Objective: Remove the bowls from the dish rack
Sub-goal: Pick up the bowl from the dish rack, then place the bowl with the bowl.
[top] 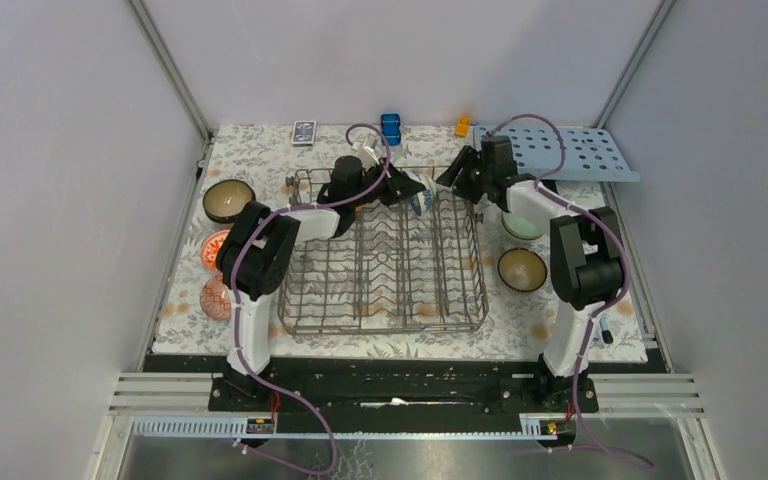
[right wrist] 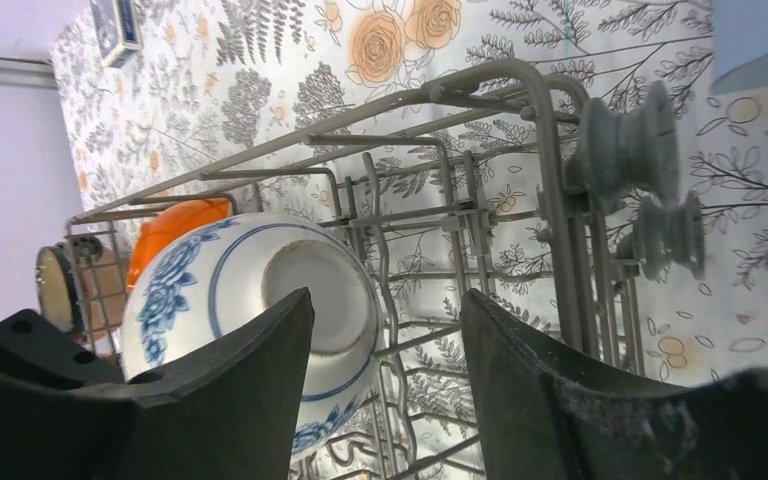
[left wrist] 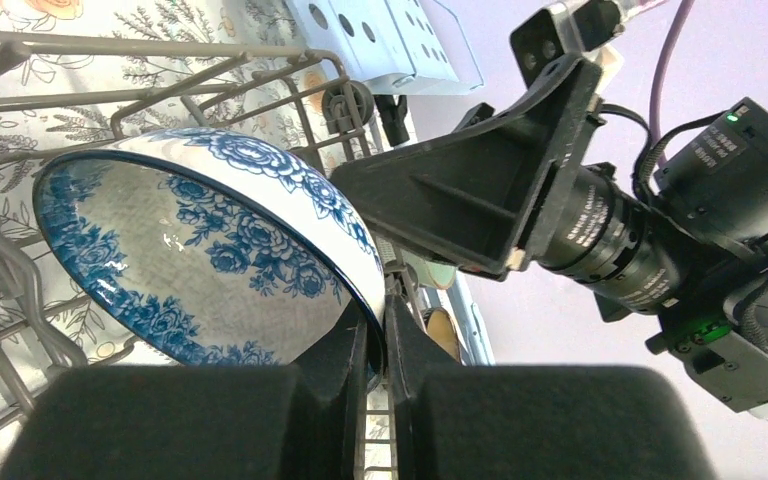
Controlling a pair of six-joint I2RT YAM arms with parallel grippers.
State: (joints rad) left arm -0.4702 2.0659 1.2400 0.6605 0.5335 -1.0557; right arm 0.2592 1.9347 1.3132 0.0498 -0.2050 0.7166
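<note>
bowl [left wrist: 200, 260] in dish rack [top: 380, 290] | three bowls [top: 228, 200] [top: 216, 246] [top: 214, 298] left | two bowls [top: 522, 226] [top: 522, 268] right

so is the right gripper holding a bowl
No, the right gripper is wide open and the blue-and-white bowl sits beyond it in the dish rack.

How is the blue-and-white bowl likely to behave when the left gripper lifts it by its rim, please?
The blue-and-white bowl shows a glossy glaze, so it may slip in the left gripper, which pinches only its rim. Held off-centre, it will probably tilt. It seems rigid ceramic, likely chipping if knocked against the dish rack wires.
</note>
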